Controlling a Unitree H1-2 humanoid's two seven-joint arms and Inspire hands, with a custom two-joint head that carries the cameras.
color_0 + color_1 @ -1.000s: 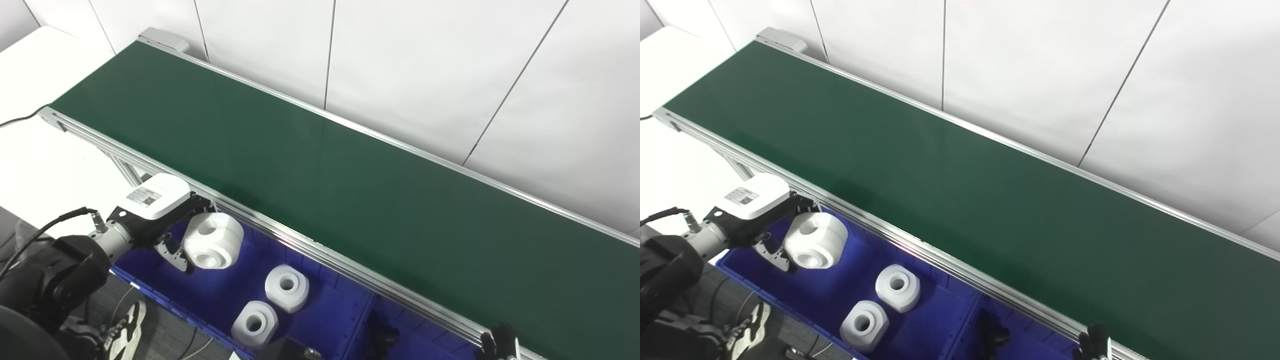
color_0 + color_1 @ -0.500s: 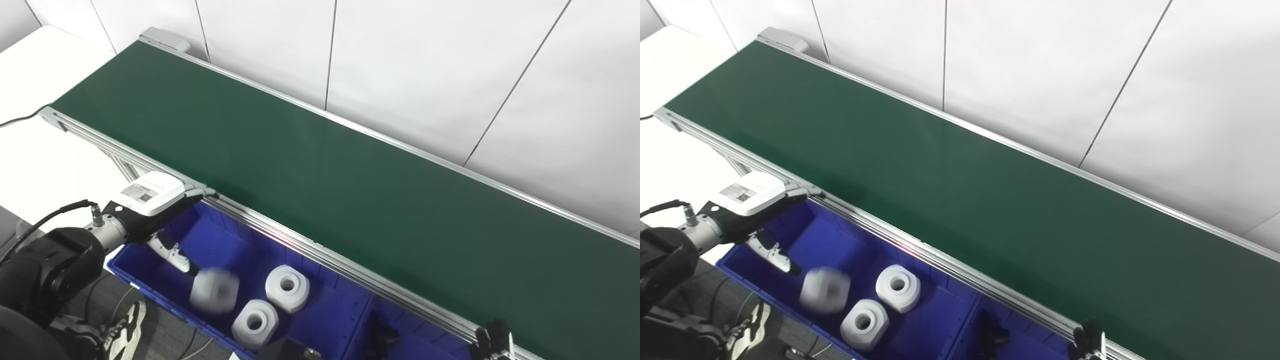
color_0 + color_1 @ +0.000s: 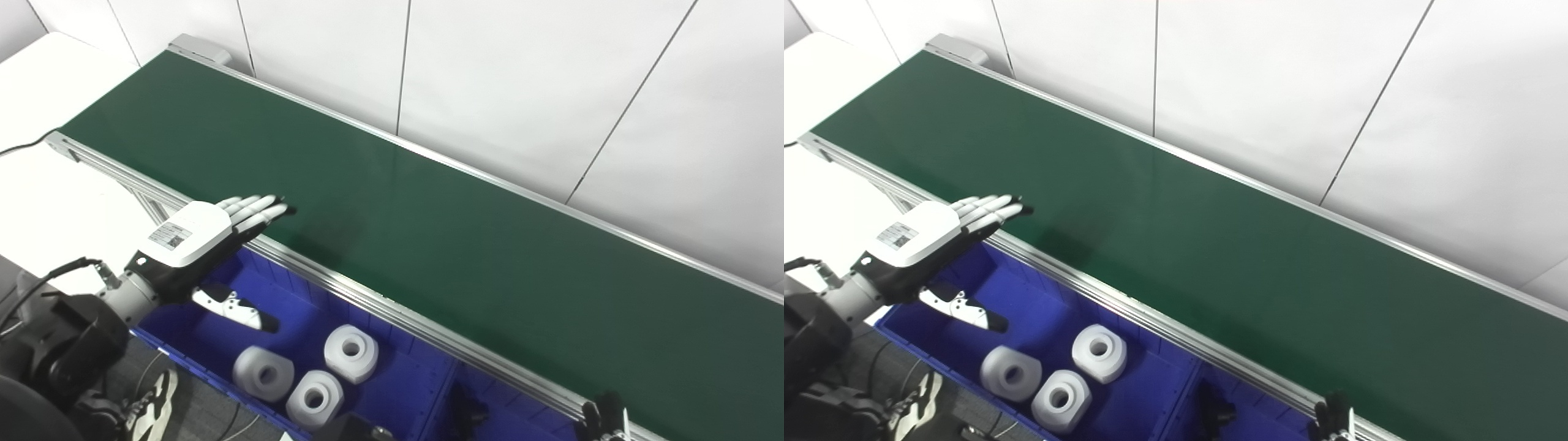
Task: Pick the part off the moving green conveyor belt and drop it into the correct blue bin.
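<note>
White parts (image 3: 263,373) – blue bin (image 3: 404,392), dark green belt (image 3: 392,226), seemingly black-tipped fingers (image 3: 260,209)

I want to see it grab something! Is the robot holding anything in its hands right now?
No. The left hand is open and empty above the blue bin. Only the fingertips of the right hand show, so that one can't be told.

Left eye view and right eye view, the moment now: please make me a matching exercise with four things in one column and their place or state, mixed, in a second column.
Things
1. left hand
2. right hand
3. white parts
4. green belt

States
A. lying inside the blue bin
B. nothing rests on it
C. open, fingers stretched over the belt's edge
D. only dark fingertips show at the bottom edge

Pairs: 1-C, 2-D, 3-A, 4-B
</note>
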